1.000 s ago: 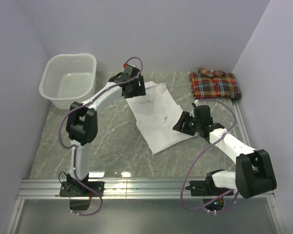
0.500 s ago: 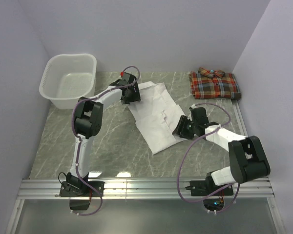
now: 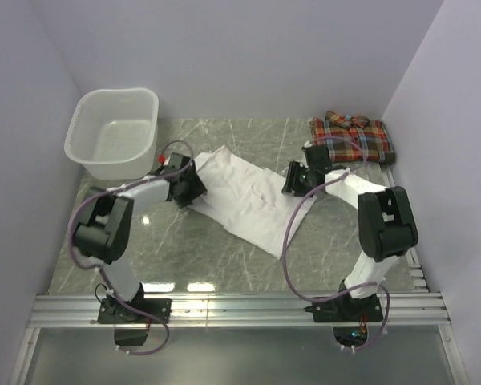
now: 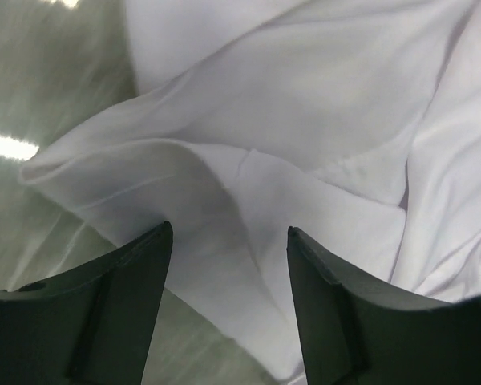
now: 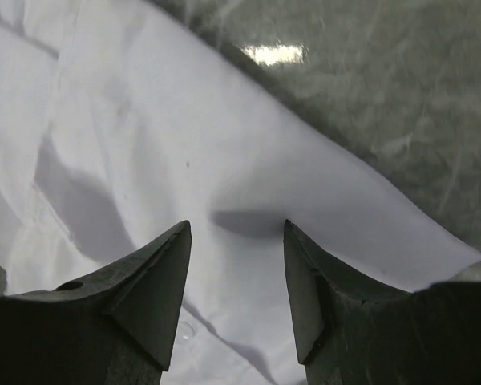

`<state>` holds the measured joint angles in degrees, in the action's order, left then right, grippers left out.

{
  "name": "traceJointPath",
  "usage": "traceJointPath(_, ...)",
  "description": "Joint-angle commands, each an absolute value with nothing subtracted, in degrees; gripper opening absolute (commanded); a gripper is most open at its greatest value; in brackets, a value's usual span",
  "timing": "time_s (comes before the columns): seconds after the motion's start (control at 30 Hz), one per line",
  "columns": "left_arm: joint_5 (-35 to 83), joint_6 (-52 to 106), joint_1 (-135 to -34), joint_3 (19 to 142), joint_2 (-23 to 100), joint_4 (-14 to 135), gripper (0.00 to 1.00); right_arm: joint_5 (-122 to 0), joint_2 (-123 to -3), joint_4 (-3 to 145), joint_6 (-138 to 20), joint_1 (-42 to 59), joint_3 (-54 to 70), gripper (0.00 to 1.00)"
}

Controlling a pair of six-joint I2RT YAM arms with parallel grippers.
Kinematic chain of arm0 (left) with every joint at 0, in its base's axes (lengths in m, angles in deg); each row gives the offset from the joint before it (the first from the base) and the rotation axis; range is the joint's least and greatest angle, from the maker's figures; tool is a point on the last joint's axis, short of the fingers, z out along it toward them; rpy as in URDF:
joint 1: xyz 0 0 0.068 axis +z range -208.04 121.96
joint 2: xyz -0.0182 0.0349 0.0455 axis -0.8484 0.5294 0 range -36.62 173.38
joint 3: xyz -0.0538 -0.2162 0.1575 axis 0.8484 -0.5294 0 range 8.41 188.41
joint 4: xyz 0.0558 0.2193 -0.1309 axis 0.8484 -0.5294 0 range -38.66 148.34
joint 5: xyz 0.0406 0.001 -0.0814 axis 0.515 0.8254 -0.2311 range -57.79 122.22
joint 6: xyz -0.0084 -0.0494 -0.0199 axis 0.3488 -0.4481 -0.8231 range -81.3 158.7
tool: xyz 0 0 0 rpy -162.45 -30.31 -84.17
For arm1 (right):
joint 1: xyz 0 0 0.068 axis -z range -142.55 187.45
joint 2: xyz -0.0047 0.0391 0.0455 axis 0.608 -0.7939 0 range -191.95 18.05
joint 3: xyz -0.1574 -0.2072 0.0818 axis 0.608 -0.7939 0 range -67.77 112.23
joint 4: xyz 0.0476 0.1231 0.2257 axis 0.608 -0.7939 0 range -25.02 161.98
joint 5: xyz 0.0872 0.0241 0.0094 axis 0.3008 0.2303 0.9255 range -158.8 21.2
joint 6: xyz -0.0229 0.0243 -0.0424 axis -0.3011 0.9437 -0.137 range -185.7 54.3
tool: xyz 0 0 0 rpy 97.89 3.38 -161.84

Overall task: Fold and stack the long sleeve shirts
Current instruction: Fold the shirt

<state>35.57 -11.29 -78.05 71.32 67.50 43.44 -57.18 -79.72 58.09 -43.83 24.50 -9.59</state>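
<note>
The white long sleeve shirt [image 3: 244, 200] lies rumpled in a diagonal band across the middle of the table. My left gripper [image 3: 196, 186] sits low at its left end. In the left wrist view my left gripper [image 4: 228, 233] is open, with a folded corner of the white shirt [image 4: 305, 104] lying between the fingers. My right gripper [image 3: 292, 178] is at the shirt's far right edge. It is open too [image 5: 236, 228], straddling flat white cloth [image 5: 184, 144] near its edge. The plaid shirt [image 3: 353, 138] lies folded at the back right.
A white laundry basket [image 3: 116, 132] stands at the back left, close behind the left arm. The grey marble table [image 3: 184, 249] is bounded by walls on three sides. The right arm's purple cable [image 3: 293, 233] loops over the shirt's near right end.
The left gripper came from the shirt's far edge down to its left end and narrowed a little. The right gripper went from the near right edge to the far right. The shirt now lies turned counterclockwise.
</note>
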Motion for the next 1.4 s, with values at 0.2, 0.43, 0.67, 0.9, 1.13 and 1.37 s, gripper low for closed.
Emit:
traceJointPath(0.2,31.51,-20.89,-78.78,46.11,39.89,36.98,0.79,-52.19,-85.23,55.54,-47.16,23.74,6.68,0.58)
traceJointPath(0.43,34.41,-16.24,-85.27,56.21,33.34,33.55,0.83,-52.10,-72.40,57.91,-41.27,24.35,-6.92,0.59)
traceJointPath(0.67,27.32,-8.59,-94.68,66.50,43.52,39.25,0.78,-40.69,-59.92,70.02,-31.08,24.88,-30.72,0.55)
traceJointPath(0.9,21.59,-8.93,-99.34,71.86,58.82,44.97,0.68,-34.69,-58.22,81.03,-26.58,24.97,-39.03,0.44)
traceJointPath(1.13,22.54,-11.83,-97.68,71.52,68.06,44.27,0.60,-35.22,-67.19,80.23,-28.51,26.28,-37.53,0.39)
traceJointPath(1.37,26.14,-12.63,-94.16,70.54,65.61,42.61,0.61,-36.89,-72.73,78.13,-32.56,29.10,-32.10,0.38)
